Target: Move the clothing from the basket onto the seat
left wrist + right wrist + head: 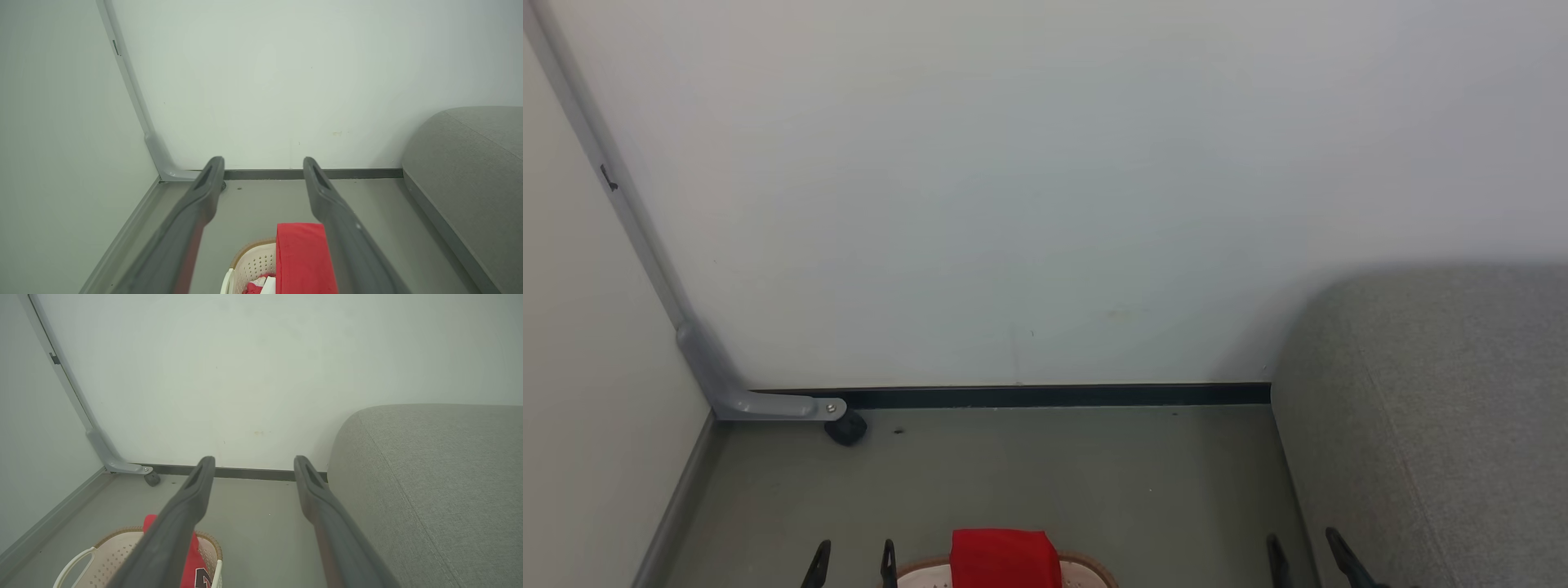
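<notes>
On the grey floor below a pale wall, head view: bright red soft clothing drapes over the brown rim of the oval cream perforated plastic basket. The left hand and right hand are both spread wide and empty.

Left wrist view: more red cloth lies inside the basket, apart from the large grey woven-fabric seat.

Right wrist view: the seat lies close on the right.

The risk is that a shallow pinch snags the rim and tips the basket, or that trailing cloth drops short onto the floor.

Bare, studio-like room corner; plain white wall, grey floor, partition on a castor, grey seat.
</notes>
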Robot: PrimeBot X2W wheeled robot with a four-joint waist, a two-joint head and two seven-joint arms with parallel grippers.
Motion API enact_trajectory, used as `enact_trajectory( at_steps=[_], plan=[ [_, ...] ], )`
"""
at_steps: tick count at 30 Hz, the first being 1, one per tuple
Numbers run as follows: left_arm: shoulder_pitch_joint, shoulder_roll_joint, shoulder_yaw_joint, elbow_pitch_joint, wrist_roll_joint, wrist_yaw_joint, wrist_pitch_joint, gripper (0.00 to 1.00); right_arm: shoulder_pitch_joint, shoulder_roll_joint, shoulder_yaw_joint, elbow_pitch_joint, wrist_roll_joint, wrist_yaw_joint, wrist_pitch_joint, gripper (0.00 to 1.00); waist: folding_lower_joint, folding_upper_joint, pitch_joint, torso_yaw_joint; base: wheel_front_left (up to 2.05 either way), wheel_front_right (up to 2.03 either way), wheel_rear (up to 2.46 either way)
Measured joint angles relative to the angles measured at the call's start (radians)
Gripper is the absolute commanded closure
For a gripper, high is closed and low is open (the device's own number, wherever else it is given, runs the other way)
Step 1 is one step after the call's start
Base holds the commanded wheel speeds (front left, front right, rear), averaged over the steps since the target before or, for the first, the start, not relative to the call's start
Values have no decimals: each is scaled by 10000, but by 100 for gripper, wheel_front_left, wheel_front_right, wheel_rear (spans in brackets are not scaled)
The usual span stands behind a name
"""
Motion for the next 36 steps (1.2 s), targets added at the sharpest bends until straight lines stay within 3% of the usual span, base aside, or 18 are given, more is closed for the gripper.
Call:
enact_trajectory(
  at_steps=[15, 20, 36],
  plan=[
    [42, 27, 311, -148, 15, -2, 0, 0, 0, -142, -88, -33, -291, -15, 0, 0, 0, 0, 569, -583, 0, 0, 0],
    [25, 222, 454, -357, 27, -29, 0, 0, 88, -121, -153, -136, -295, -169, -2, 0, 0, 0, 1048, -842, 0, 0, 0],
    [-1354, 980, 579, -2, 224, -738, 0, 0, 225, -21, -111, -500, -545, -353, -2, 0, 2, 1, 3202, -1843, 0, 0, 0]
  ],
)
